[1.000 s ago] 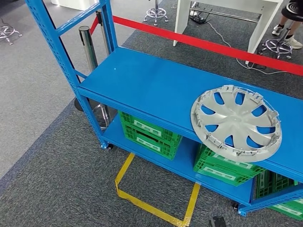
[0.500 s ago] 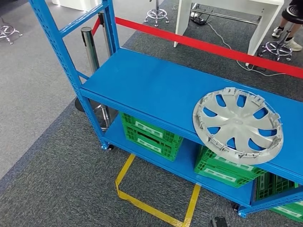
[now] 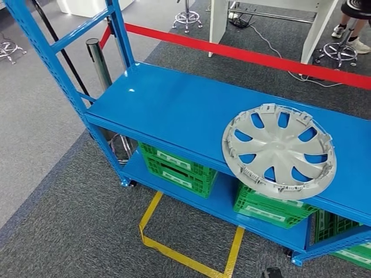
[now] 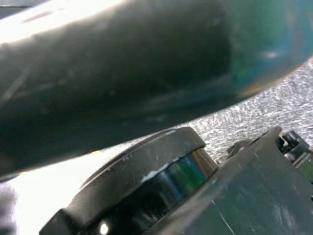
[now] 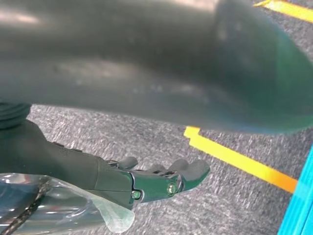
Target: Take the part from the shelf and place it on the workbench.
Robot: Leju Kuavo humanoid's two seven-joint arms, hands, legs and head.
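The wheel cover (image 3: pixel 279 150) lies flat on the blue shelf (image 3: pixel 175 110), overhanging its front edge; a clumsy reach could knock it onto the carpet (image 3: pixel 65 226). The right hand (image 5: pixel 162 178) hangs empty, fingers extended. The left hand's state cannot be told. Green crates (image 3: pixel 179 168) are stored below; a red barrier tape (image 3: pixel 245 53) is stretched behind.

Grey carpet (image 3: pixel 57 226), yellow floor tape (image 3: pixel 188 258); red barrier belt (image 3: pixel 245 53), white desk (image 3: pixel 319 26)

There was 1 hubcap (image 3: pixel 279 150), 1 blue shelf (image 3: pixel 175 110), several green crates (image 3: pixel 179 169), 1 red barrier belt (image 3: pixel 245 55) and 1 metal post (image 3: pixel 97 61).
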